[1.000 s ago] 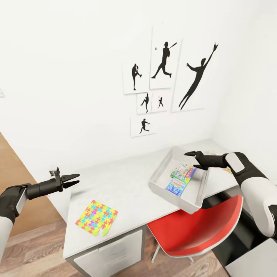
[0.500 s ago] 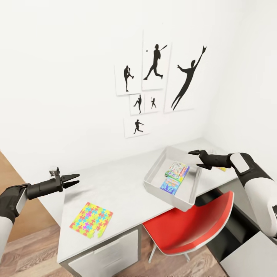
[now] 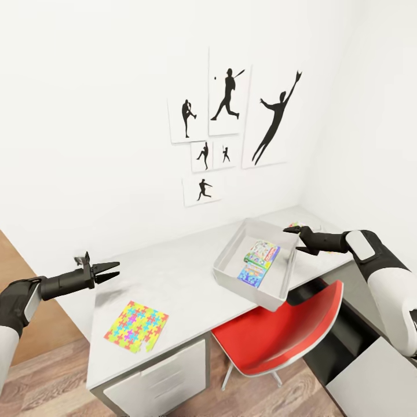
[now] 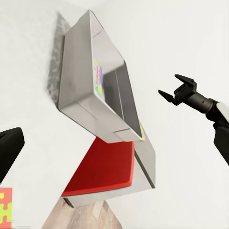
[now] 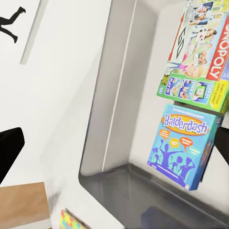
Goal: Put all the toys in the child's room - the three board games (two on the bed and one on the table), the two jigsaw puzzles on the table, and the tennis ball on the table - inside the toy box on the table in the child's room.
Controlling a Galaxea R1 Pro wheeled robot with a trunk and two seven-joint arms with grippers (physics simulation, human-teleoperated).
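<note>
Here the table carries the toy box, with two board games flat inside. The jigsaw puzzle lies well left of it, likely thin, light and floppy; pinch an overhanging edge. Left gripper and right gripper hang apart-fingered, empty.

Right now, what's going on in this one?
A two-armed robot is tidying toys at a desk. The toy box already holds two board games. The right gripper hangs open and empty at the box's far side. One jigsaw puzzle lies on the table, near the open, empty left gripper.
</note>
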